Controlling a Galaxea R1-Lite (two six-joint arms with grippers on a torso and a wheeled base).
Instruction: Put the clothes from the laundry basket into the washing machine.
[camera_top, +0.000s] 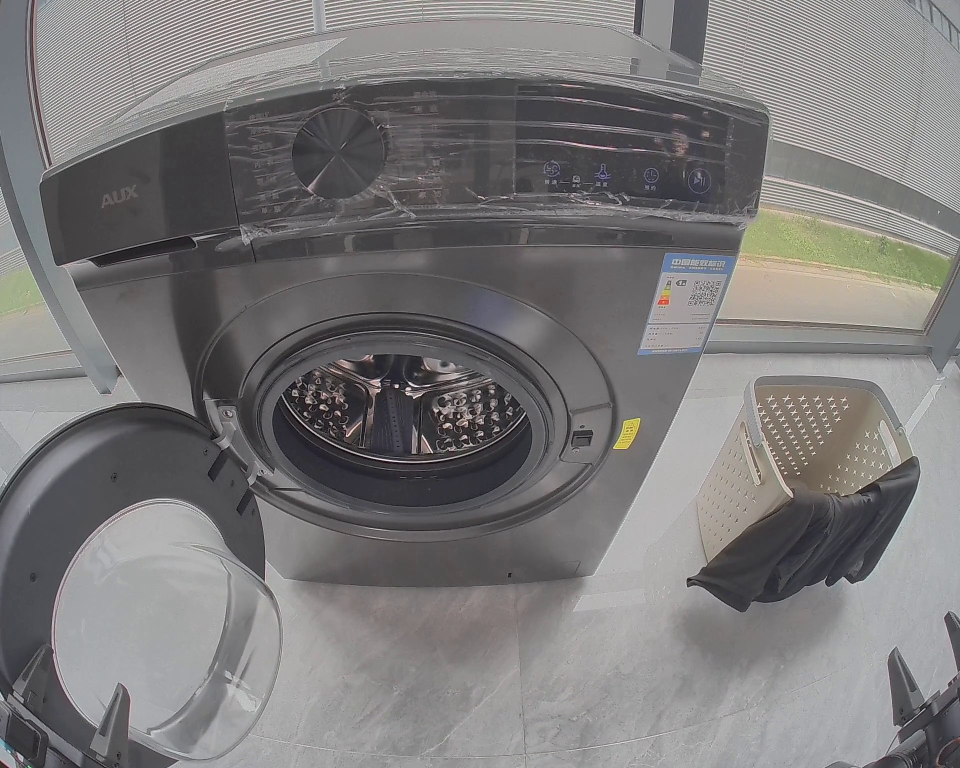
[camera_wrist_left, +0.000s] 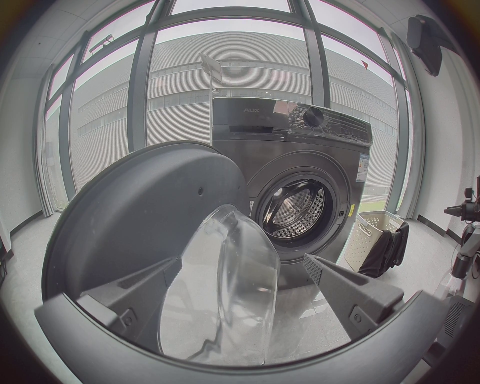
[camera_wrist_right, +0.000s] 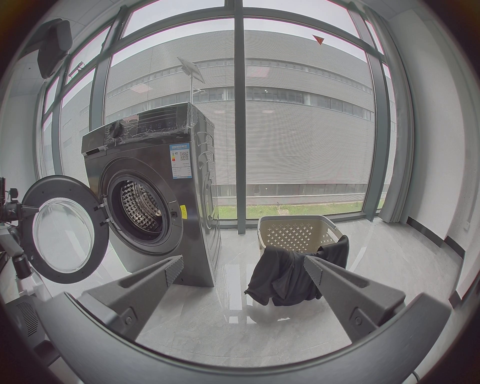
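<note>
While the washing machine (camera_top: 400, 300) stands with its door (camera_top: 120, 520) swung wide to the left, the drum (camera_top: 400, 410) shows bare perforated steel and no cloth in the part that can be seen. Item one, laundry basket (camera_top: 800, 430): pale, slotted plastic, on the floor just beside the machine's right flank. Item two, dark garment (camera_top: 810, 540): draped over the basket's near rim, most of it hanging down the outside wall toward the floor; whether more clothes lie inside the basket cannot be told. Progress, by my judgement: the opening is ready and the loading itself not yet begun, so the pick, the carry and the drop into the drum are all left to do. Item three, left gripper (camera_wrist_left: 241, 261): low, close before the door's glass bowl, fingers spread, nothing between them. Item four, right gripper (camera_wrist_right: 242, 260): low on the right, well apart from the basket, aimed toward the garment, fingers likewise spread and empty.
</note>
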